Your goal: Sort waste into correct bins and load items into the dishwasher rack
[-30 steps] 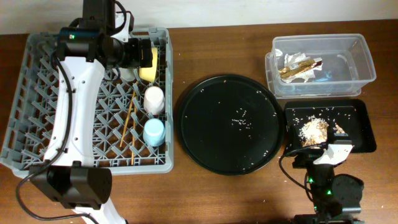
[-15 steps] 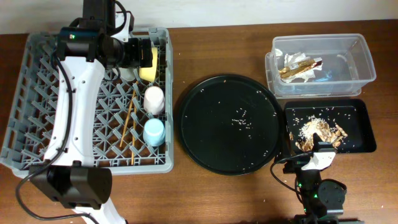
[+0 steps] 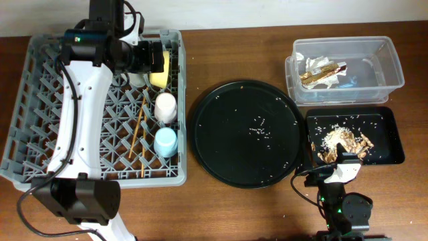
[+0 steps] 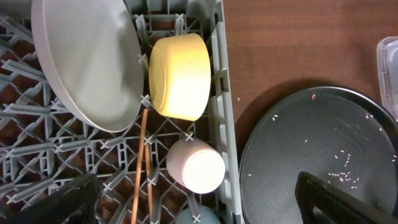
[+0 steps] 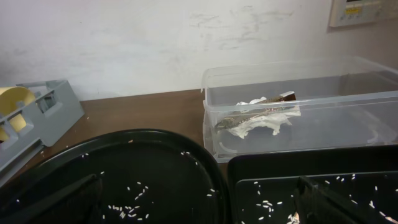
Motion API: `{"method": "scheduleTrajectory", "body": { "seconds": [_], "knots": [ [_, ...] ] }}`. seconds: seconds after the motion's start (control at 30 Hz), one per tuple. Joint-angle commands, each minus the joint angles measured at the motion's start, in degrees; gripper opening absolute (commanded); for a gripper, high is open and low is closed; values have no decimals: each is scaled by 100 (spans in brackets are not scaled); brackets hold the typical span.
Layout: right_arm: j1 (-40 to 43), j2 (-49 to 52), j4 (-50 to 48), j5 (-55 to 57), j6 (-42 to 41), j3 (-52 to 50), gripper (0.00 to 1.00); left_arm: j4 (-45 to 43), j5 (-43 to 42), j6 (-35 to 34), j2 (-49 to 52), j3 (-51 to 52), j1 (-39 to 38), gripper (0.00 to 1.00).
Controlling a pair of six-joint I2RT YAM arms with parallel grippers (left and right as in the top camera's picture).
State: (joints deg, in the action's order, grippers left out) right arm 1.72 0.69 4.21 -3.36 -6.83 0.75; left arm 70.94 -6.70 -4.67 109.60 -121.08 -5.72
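- The yellow bowl (image 4: pixel 180 78) lies on its side in the dishwasher rack (image 4: pixel 217 74). It is in the rack's far right corner, pressed against the right wall.
- The grey-white plate (image 4: pixel 81 62) leans on edge just beside the bowl, further into the rack.
- The pink cup (image 4: pixel 196 167) sits among the pegs along the same rack wall, nearer than the bowl. The blue cup (image 3: pixel 165 142) comes next along that wall.
- The chopsticks (image 4: pixel 142 162) lie over the rack's lattice, just inward of the two cups.
- The left claw (image 4: pixel 198 183) hangs over this far right part of the rack, released and empty with its fingers wide apart. The bowl is under the gap, with the plate beside it and the pink cup nearer.
- The round black tray (image 3: pixel 244 134) rests on the bench (image 3: pixel 234 60) just beside the rack's right wall, with pale grains (image 3: pixel 259 130) scattered on it.
- Well apart from the rack, past that tray, the clear tub (image 3: pixel 394 67) holds the crumpled paper and wrapper (image 3: pixel 321 70). The shallow black tray (image 3: pixel 388 124) holds the food scraps (image 3: pixel 338 140).
- The right claw (image 5: pixel 199 182) sits low at the shallow tray's near edge, farthest from the rack. It is released, with nothing between its fingers.
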Motion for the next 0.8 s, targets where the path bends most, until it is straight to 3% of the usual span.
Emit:
{"method": "scheduleTrajectory", "body": {
  "seconds": [0.0, 0.03, 0.1, 0.17, 0.27, 0.4, 0.57, 0.77],
  "knots": [
    [24, -50, 2, -55, 42, -44, 98, 278, 79, 72, -254, -57, -15, 99],
    [24, -50, 2, -55, 44, -44, 99, 251, 221, 96, -435, -17, -28, 99],
    [24, -50, 2, -55, 44, -44, 98, -376, 326, 811, -1016, 431, -68, 99],
    [24, -50, 2, -55, 44, -44, 98, -1049, 356, 911, -1582, 1169, -66, 99],
    [24, -50, 2, -55, 44, -44, 98, -2732, 732, 911, -2994, 3499, 63, 99],
    [24, -50, 2, -55, 44, -44, 99, -5112, 452, 909, -5460, 7197, 824, 99],
    [24, -50, 2, -55, 44, -44, 99, -6520, 459, 1235, -7973, 9897, 1001, 100],
    [24, -50, 2, -55, 44, -44, 99, -7158, 461, 1342, -9615, 11527, 1001, 100]
  ]
}}
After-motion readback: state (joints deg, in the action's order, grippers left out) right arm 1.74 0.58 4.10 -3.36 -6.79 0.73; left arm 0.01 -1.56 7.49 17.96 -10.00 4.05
